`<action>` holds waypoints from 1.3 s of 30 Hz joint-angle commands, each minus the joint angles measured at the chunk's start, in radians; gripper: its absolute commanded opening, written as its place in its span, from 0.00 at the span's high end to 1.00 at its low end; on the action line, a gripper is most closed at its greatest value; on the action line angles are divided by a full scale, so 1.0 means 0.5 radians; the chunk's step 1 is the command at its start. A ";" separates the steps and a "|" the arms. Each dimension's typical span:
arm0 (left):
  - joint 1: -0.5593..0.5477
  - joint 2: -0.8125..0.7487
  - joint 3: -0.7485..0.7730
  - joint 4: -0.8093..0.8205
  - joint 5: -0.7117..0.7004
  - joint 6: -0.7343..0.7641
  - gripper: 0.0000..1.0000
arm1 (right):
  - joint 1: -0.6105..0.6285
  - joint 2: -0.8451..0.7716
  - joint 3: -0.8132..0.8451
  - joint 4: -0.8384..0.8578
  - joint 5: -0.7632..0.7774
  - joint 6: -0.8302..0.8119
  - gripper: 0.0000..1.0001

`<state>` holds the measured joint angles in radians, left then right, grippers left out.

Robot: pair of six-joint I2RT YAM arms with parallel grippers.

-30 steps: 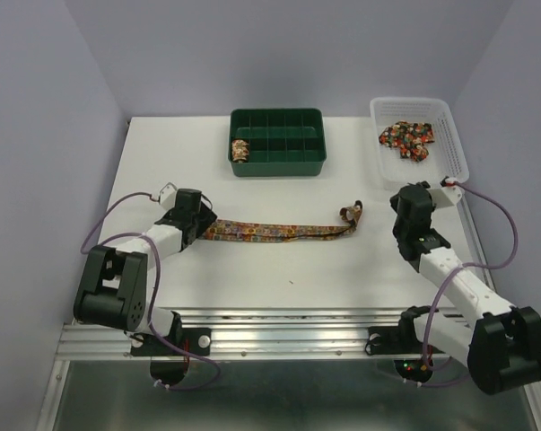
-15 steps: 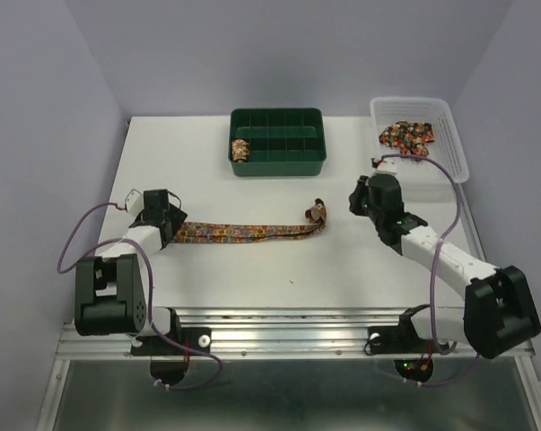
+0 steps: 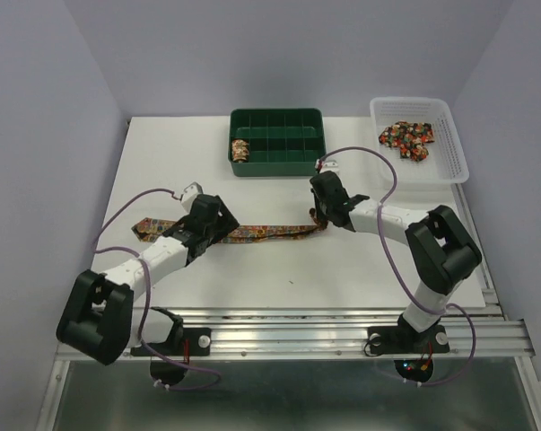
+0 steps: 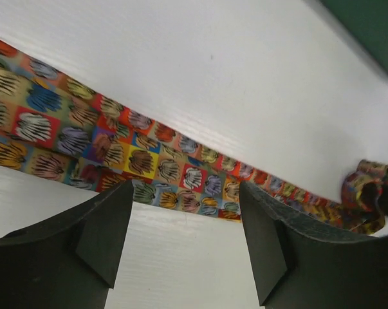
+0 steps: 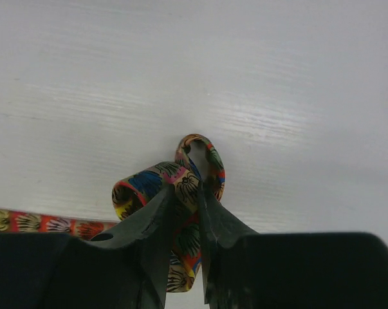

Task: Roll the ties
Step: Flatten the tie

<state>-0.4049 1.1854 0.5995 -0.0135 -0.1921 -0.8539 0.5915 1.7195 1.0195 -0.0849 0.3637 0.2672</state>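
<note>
The right gripper (image 5: 187,193) pinches the curled end of the tie (image 5: 137,187) to start rolling, while the left gripper (image 4: 184,215) hovers wide open and empty above its flat length.

Robot lab cell — bare lavender walls (image 3: 37,135), white table (image 3: 252,269), aluminium rail (image 3: 288,328)

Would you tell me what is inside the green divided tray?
One rolled tie sits in its left-end compartment; the near wall of the tray partly hides front cells' floors.

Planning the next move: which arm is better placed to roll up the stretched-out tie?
Right, likely: the right gripper pinches the tie's curled end; the left gripper hangs open over its flat part.
</note>
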 commanded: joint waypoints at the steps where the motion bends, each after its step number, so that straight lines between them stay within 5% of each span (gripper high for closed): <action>1: -0.193 0.279 0.028 0.015 -0.036 -0.032 0.22 | 0.014 0.040 0.112 -0.152 0.407 0.143 0.73; 6: -0.285 0.577 0.062 0.030 -0.073 -0.077 0.23 | -0.047 0.046 0.081 -0.367 0.763 0.505 0.70; 14: -0.301 0.507 0.037 -0.049 -0.192 -0.130 0.22 | -0.265 -0.266 -0.480 -0.416 0.659 1.029 0.67; 20: -0.301 0.522 0.080 -0.179 -0.294 -0.139 0.22 | -0.456 -0.806 -0.901 -0.138 0.316 1.028 0.66; 25: -0.307 0.501 0.062 -0.108 -0.254 -0.121 0.22 | -0.431 -1.257 -0.987 0.338 -0.508 0.506 0.64; 27: -0.310 0.504 0.065 -0.090 -0.236 -0.115 0.22 | -0.303 -1.227 -0.923 0.406 -0.629 0.417 0.64; 31: -0.316 0.528 0.074 -0.077 -0.229 -0.108 0.22 | -0.042 -0.857 -0.576 0.250 -0.295 0.300 0.64; 39: -0.316 0.535 0.068 -0.099 -0.248 -0.121 0.22 | -0.042 -0.092 -0.100 -0.038 0.119 0.557 0.68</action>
<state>-0.5571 1.4445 0.6460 0.0257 -0.2928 -0.9199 0.5770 1.6108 0.8864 -0.0139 0.2676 0.4812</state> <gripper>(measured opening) 0.772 0.315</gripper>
